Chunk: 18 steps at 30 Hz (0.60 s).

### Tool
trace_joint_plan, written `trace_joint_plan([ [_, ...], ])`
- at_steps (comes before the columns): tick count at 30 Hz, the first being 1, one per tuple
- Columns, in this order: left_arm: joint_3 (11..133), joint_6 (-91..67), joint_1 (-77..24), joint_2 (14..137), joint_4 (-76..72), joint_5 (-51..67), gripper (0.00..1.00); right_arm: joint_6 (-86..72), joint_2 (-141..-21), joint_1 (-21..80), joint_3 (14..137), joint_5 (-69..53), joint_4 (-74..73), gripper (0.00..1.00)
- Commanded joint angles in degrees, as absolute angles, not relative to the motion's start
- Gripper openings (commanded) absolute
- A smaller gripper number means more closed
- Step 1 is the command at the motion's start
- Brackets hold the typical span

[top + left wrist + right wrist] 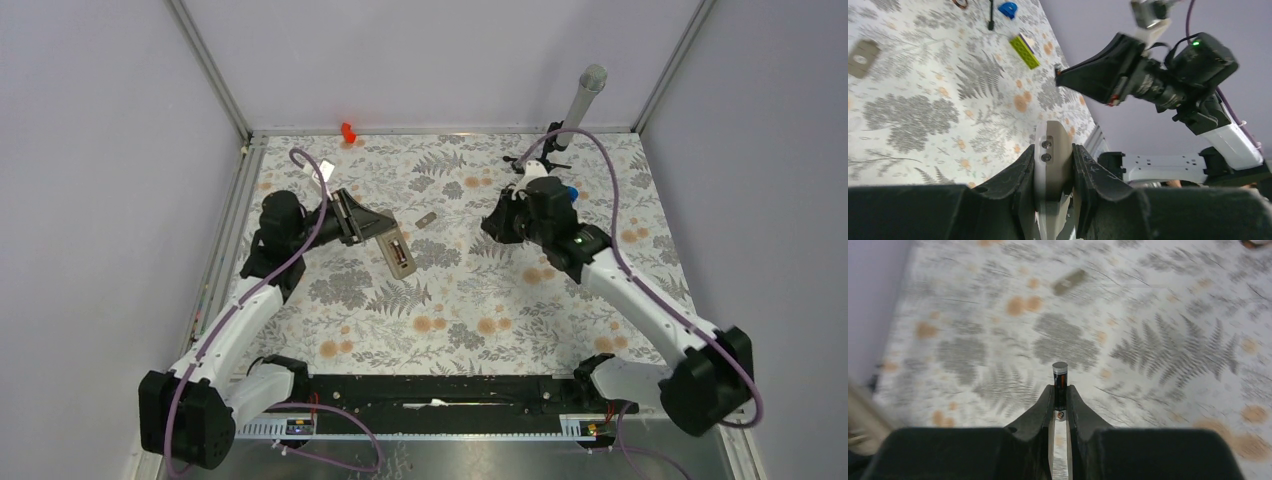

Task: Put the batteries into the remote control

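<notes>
Both were clamped: the left gripper (1053,152) on the remote control (398,250), the right gripper (1059,392) on a battery (1059,374). Insertion looked to be the next step, calling for careful alignment between the two.

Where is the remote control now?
In the top view, left side, the remote control is clamped in the left gripper; a small grey piece lies right of it.
</notes>
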State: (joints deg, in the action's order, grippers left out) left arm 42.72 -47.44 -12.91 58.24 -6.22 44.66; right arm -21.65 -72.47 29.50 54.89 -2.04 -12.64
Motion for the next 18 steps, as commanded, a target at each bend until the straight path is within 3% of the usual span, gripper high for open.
trace_joint_plan([
  [1, 40.6, -56.1, -17.6, 58.8, -20.0, 42.8, 0.00, -26.6, -65.0, 29.5, 54.7, -18.9, -6.4, 0.08],
  [6, 40.5, -60.8, -25.2, 63.8, -26.4, 37.5, 0.00, -30.9, -60.5, 30.4, 55.5, -28.5, -5.6, 0.09],
  [18, 42.6, -70.8, -31.9, 80.2, -45.6, 36.2, 0.00, -27.7, -62.5, 36.2, 63.6, -25.2, -24.4, 0.12],
])
